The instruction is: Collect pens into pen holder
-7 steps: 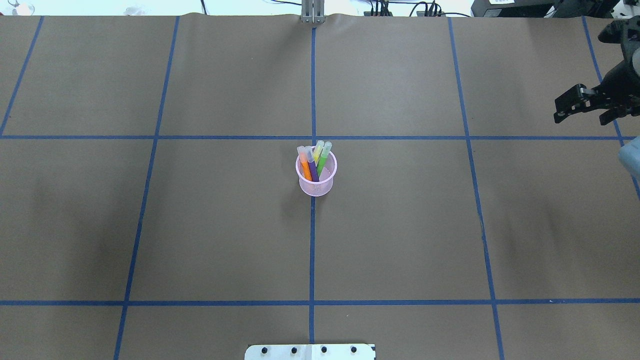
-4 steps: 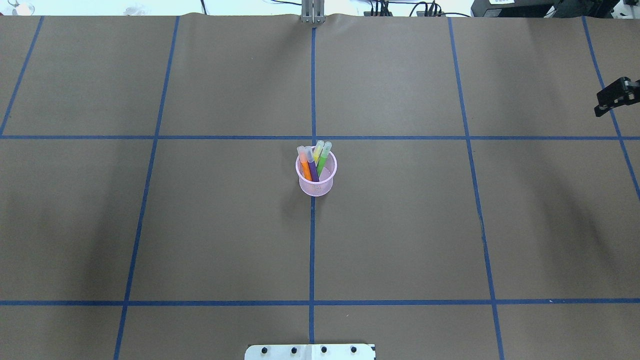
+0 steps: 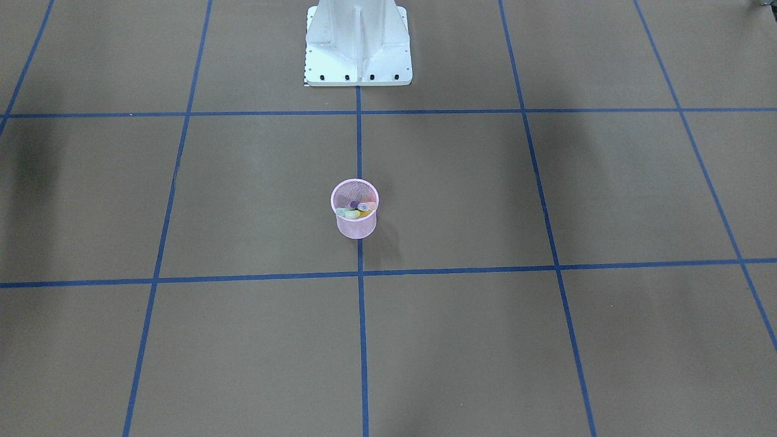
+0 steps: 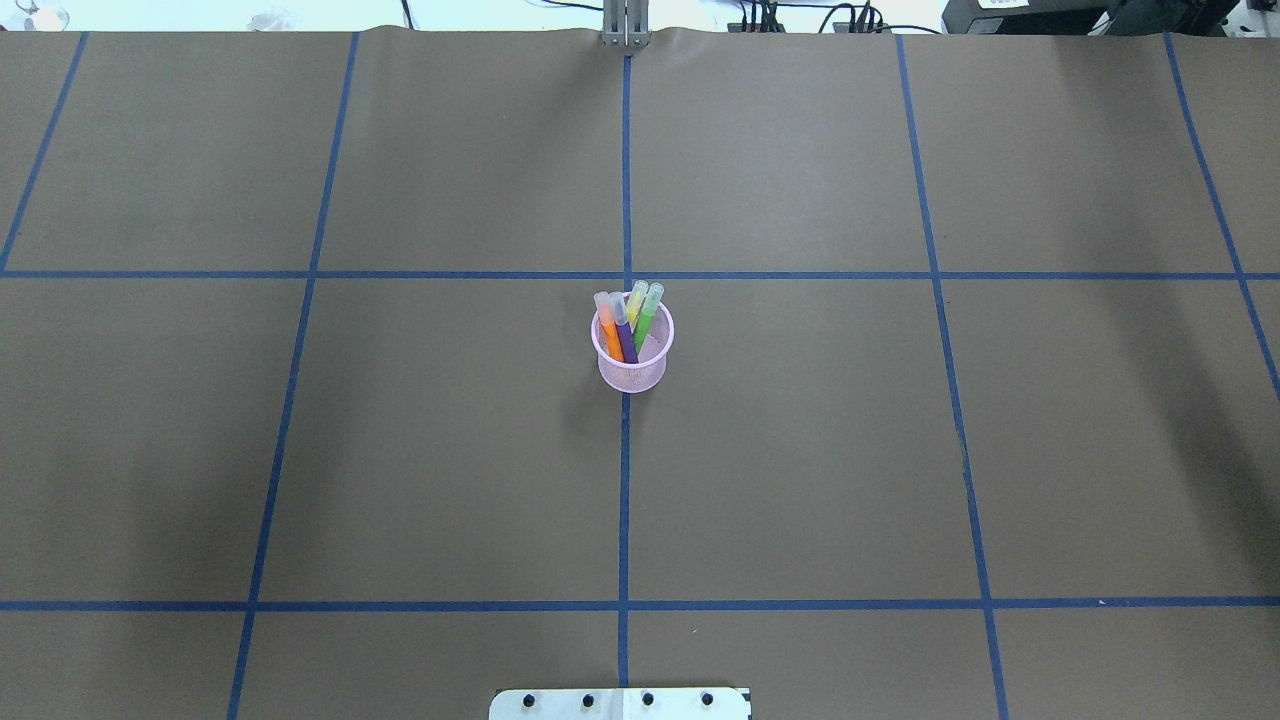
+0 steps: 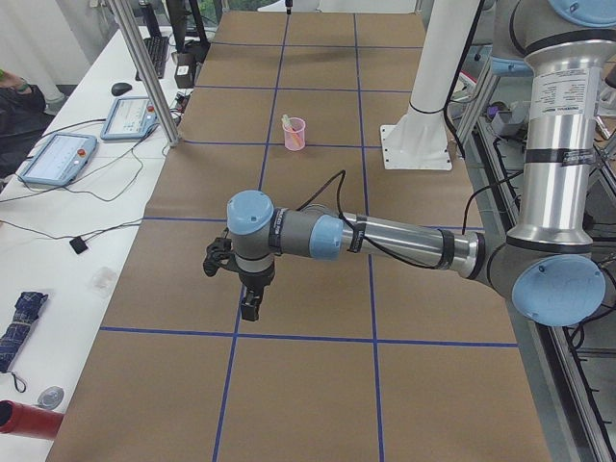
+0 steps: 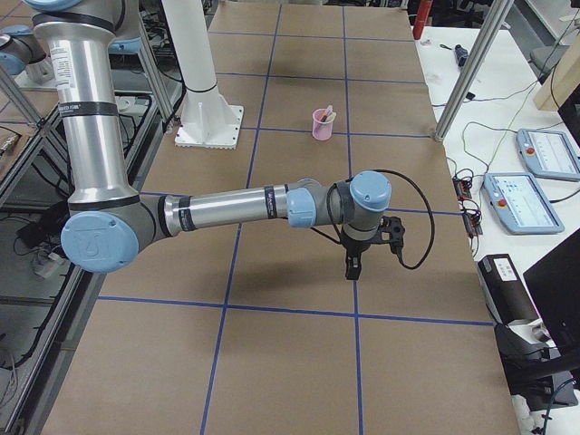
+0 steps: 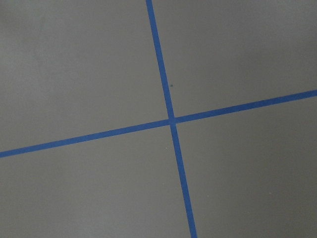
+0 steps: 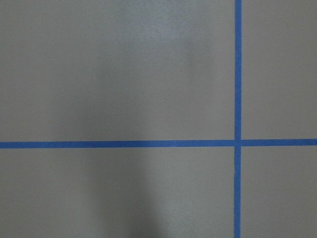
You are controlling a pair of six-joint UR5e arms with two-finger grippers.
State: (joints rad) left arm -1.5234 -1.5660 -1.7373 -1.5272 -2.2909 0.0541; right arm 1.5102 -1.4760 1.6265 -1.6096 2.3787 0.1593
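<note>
Pink wire mesh marked the table's middle: the pen holder (image 4: 632, 368) was stood upright on the centre blue tape line (image 4: 624, 500). In it the orange pen (image 4: 610, 340), the purple pen (image 4: 626, 342) and the bright green pen (image 4: 646, 322) were leaned, pale caps up toward the far rim. A yellowish pen (image 4: 636, 303) seemed tucked beside the green one. Holder and pens were left unaltered over the last second. What had changed was the right gripper (image 6: 352, 269): it had been caught at the overhead view's right edge, then only its tip, and now it was gone from that view altogether. It was found in the right side view, hung over bare brown paper (image 4: 800, 450) well apart from the holder; the left gripper (image 5: 248, 310) was parked likewise in the left side view. Whether either pincer was spread or pressed together could not be told from those views. With every pen seen in the holder, the collecting was judged finished and the withdrawal a retreat to rest.
</note>
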